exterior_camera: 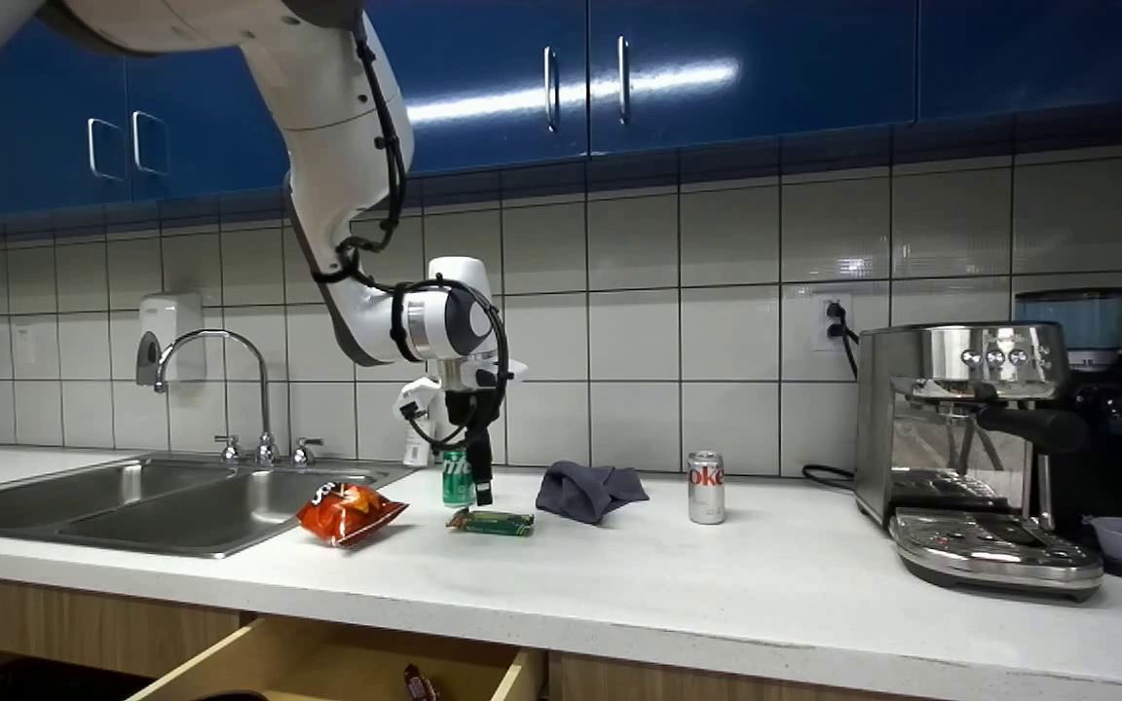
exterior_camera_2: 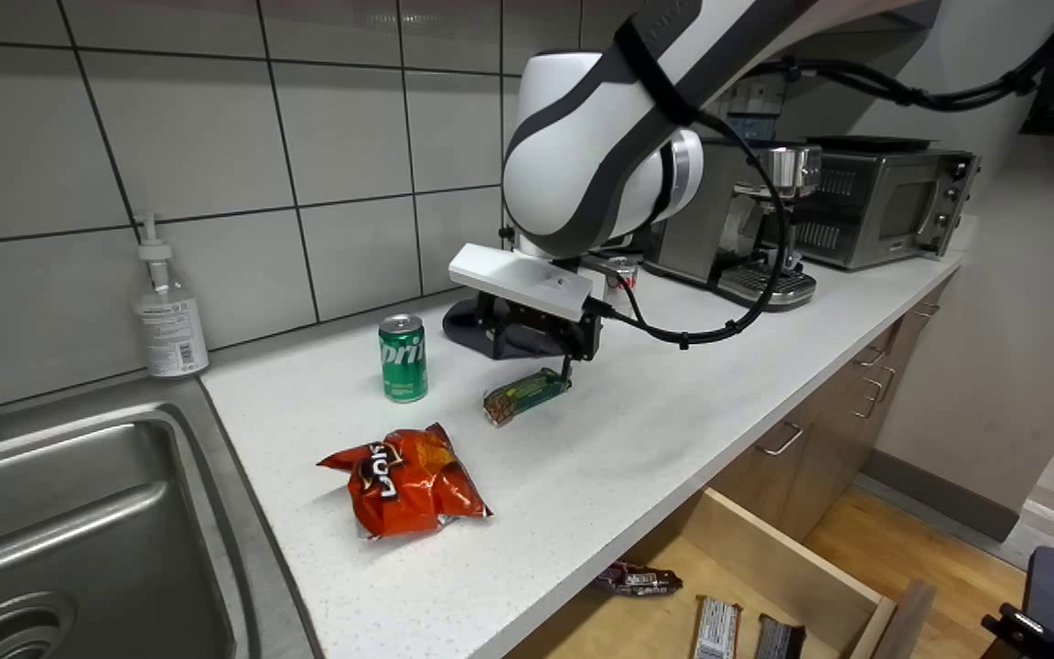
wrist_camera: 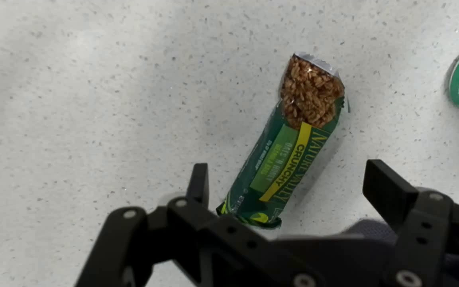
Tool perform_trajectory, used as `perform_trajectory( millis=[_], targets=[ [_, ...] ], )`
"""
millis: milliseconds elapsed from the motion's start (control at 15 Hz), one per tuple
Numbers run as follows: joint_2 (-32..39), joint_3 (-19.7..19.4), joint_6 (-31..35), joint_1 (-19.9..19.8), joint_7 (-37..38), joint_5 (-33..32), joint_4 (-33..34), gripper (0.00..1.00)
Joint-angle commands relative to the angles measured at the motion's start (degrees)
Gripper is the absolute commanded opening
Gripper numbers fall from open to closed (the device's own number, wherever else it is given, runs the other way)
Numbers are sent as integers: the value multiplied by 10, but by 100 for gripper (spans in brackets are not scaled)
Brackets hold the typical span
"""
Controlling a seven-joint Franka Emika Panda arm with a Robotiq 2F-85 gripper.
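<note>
My gripper [wrist_camera: 287, 169] stands open above the counter, its fingers wide apart with nothing between them gripped. Below and ahead of the fingertips lies a green wrapped granola bar [wrist_camera: 289, 147], slanting across the gap; its near end sits close to the left finger in the wrist view. The same bar [exterior_camera: 504, 524] lies flat on the counter under the gripper in both exterior views. A green soda can [exterior_camera_2: 403, 359] stands upright beside it, cut off at the wrist view's right edge. Behind the gripper lies a crumpled dark grey cloth [exterior_camera: 588, 492], mostly hidden in the wrist view.
An orange-red chip bag [exterior_camera_2: 413, 480] lies between the bar and the steel sink [exterior_camera: 220, 506]. A silver cola can [exterior_camera: 706, 490] stands farther along, before the espresso machine [exterior_camera: 970, 438]. Under the counter edge an open drawer [exterior_camera_2: 792, 567] holds several wrapped bars. Blue cabinets [exterior_camera: 756, 68] hang above.
</note>
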Motion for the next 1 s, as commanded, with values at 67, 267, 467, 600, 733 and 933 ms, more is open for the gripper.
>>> perform_trajectory(
  millis=[67,267,467,600,733,933],
  targets=[
    [10,8,2,-9,-10,33,12,100],
    [20,3,-1,-2,4,37,21,100],
    [34,-2,-3,2,16,37,34,100],
    [43,-3,-9,3,23,37,45,100],
    [53,-3,-11,2,28,38,56,100],
    [66,-4,-15,2,36,40,70,100]
  ],
)
